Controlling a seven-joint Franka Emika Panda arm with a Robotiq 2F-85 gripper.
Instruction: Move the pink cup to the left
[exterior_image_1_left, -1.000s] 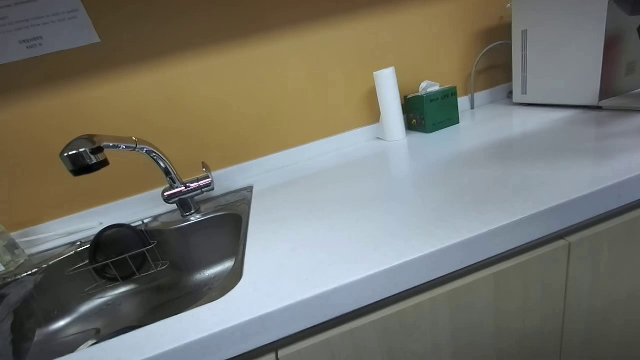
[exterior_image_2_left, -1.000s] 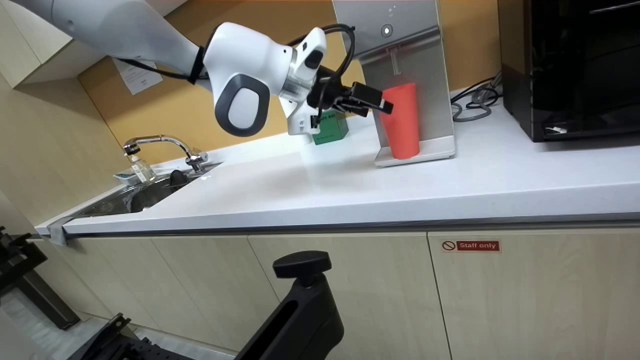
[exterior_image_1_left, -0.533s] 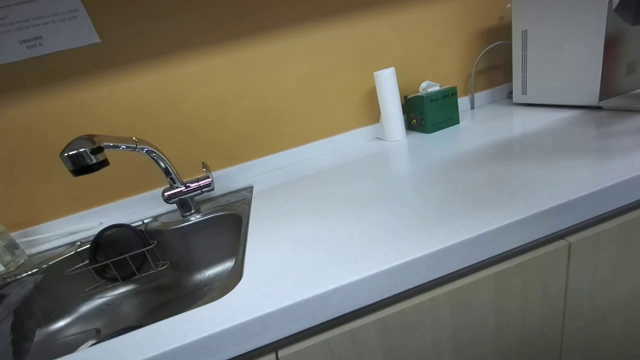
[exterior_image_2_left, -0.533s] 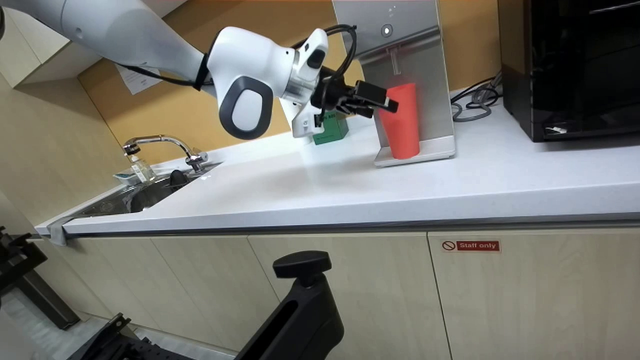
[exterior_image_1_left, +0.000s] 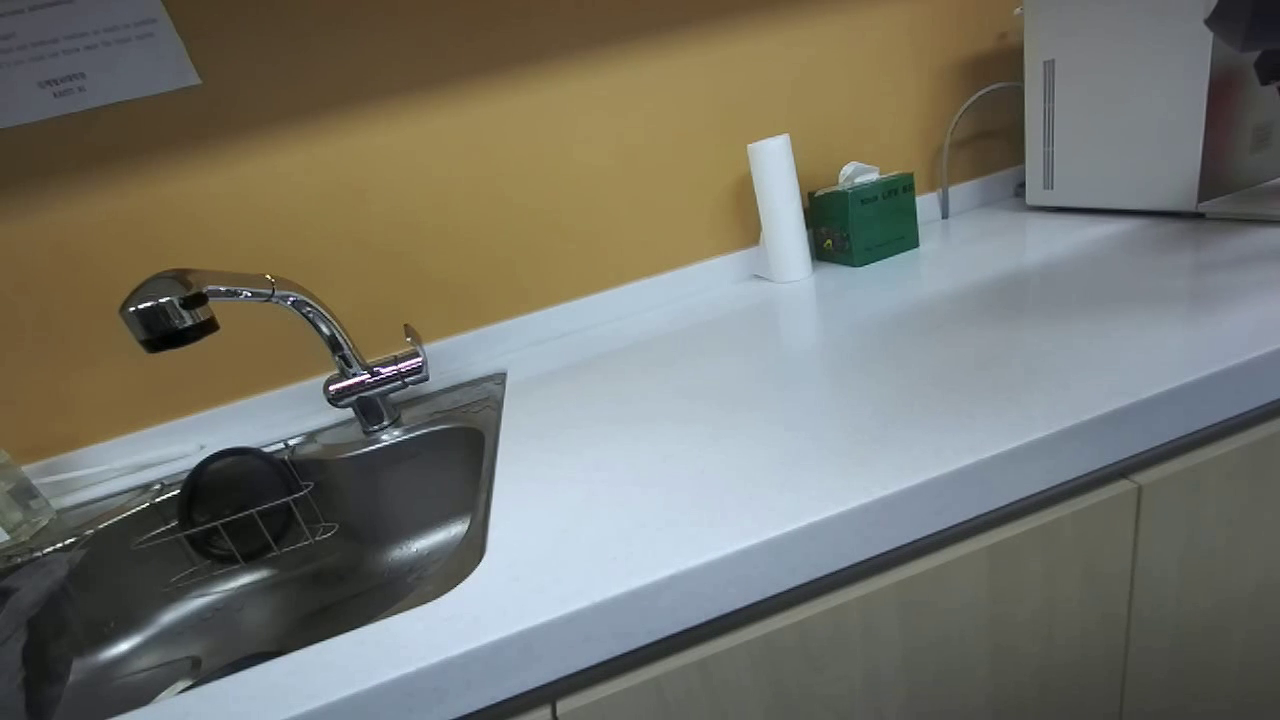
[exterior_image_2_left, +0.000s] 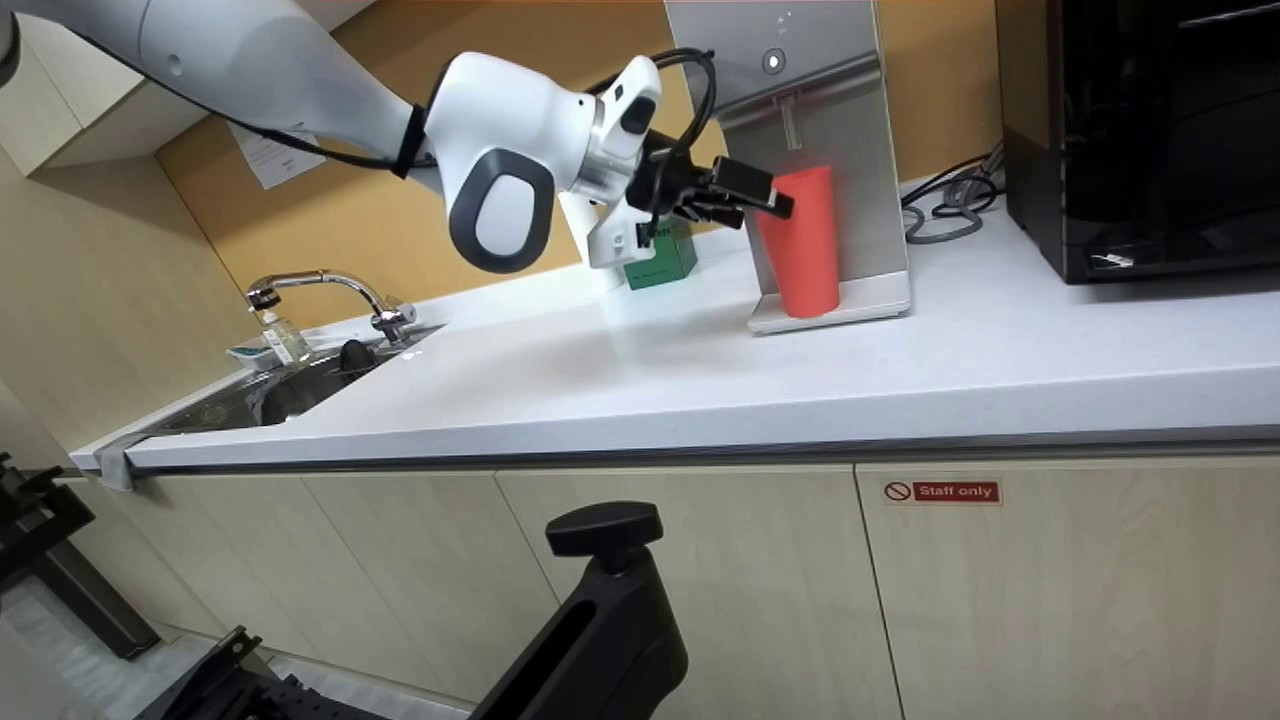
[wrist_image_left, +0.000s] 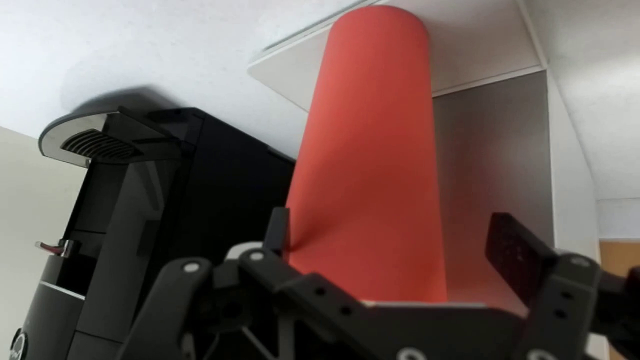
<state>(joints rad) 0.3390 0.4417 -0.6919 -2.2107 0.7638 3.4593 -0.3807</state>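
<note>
Cup (wrist_image_left: 372, 160) near ledge (wrist_image_left: 480, 50) edge, gap to one finger (wrist_image_left: 517, 257) of hand (wrist_image_left: 392, 235).

The table (exterior_image_1_left: 750, 430) is a long white slab with a thick front edge, and a steel sink (exterior_image_1_left: 425, 480) is set into it. Toward its rear stand a white cylinder (exterior_image_1_left: 782, 212) and, just beside it, a green box (exterior_image_1_left: 868, 222) with lettering. Farther from the sink rest a white-sided appliance (exterior_image_1_left: 1115, 110), a tangle of cables (exterior_image_2_left: 965, 190) and a black machine (exterior_image_2_left: 1150, 150).
</note>
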